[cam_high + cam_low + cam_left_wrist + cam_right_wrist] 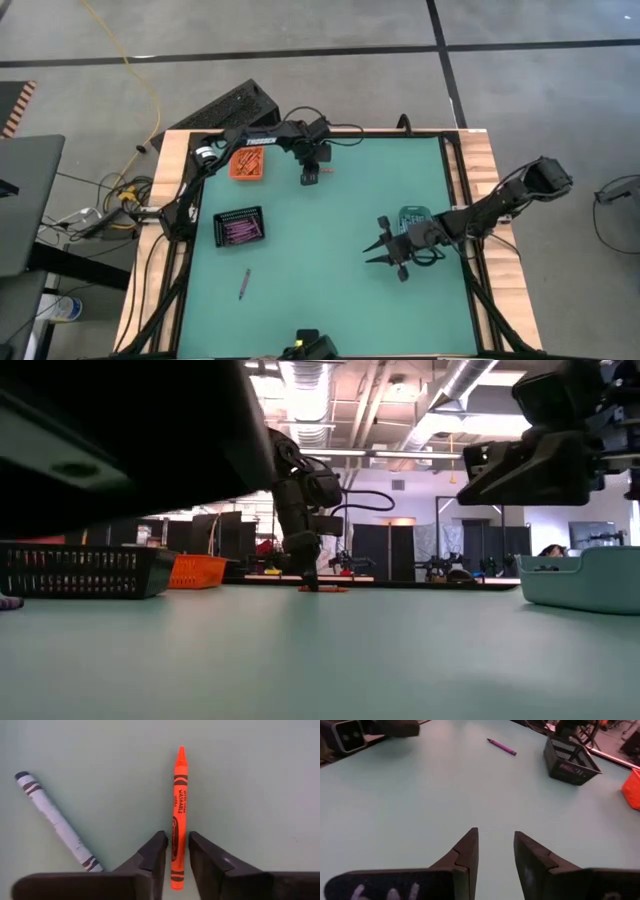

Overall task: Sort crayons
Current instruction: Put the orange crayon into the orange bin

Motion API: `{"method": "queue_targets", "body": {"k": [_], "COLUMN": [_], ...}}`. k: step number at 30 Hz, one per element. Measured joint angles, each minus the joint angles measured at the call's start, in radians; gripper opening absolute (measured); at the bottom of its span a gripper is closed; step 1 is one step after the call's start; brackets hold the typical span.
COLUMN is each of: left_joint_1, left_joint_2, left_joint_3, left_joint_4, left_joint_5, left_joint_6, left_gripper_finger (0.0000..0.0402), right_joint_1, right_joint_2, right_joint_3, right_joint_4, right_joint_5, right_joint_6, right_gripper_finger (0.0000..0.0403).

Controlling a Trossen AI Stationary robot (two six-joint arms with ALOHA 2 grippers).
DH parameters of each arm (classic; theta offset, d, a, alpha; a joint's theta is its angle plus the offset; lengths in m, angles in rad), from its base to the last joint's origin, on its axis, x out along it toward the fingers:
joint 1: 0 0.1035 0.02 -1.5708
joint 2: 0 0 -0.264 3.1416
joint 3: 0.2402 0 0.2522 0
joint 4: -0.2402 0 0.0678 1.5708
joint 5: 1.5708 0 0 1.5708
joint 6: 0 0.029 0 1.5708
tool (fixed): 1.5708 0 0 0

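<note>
An orange crayon (180, 795) lies flat on the green table at the far side, seen low in the low view as the orange crayon (325, 589). My left gripper (176, 837) points down over it, open by a narrow gap, one finger on each side of the crayon's blunt half. A white-wrapped crayon (55, 822) lies beside it. A purple crayon (243, 284) lies alone near the front left. My right gripper (380, 245) hovers open at the right, with nothing between its fingers. My left gripper straddles the orange crayon's lower half (176, 865) from above, fingers pointing down and lying across it. The crayon rests flat on the table. Whether the fingers (155, 852) touch its sides, I cannot tell.
An orange tray (248, 163) holding orange crayons stands at the far left, a black tray (241, 227) with purple crayons nearer on the left. A teal tray (413, 218) sits beside the right gripper. The table's middle and front are bare green surface.
</note>
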Motion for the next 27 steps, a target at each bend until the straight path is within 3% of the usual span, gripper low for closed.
{"method": "queue_targets", "body": {"k": [5,10,16,22,27], "left_joint_1": [-0.008,0.002,0.019,0.102,0.184], "left_joint_2": [-0.006,-0.061,-0.227,-0.402,-0.534], "left_joint_3": [-0.002,-0.009,-0.024,-0.137,-0.319], "left_joint_4": [0.002,-0.001,-0.024,-0.020,-0.025], "left_joint_5": [-0.073,-0.006,-0.001,-0.020,-0.137], "left_joint_6": [-0.068,-0.116,-0.205,-0.437,-0.699], "left_gripper_finger": [0.0013,0.0011,0.0007,0.0008,0.0008], "right_joint_1": [-0.021,-0.044,-0.080,-0.100,-0.105], "right_joint_2": [0.000,0.000,0.000,0.000,0.000], "right_joint_3": [0.000,0.000,0.000,0.000,0.000], "right_joint_4": [0.001,0.007,0.012,0.009,0.007], "right_joint_5": [0.000,-0.001,-0.002,-0.010,-0.026], "right_joint_6": [-0.004,-0.032,-0.060,-0.044,-0.032], "right_gripper_finger": [0.0119,0.0119,0.0119,0.0119,0.0119]}}
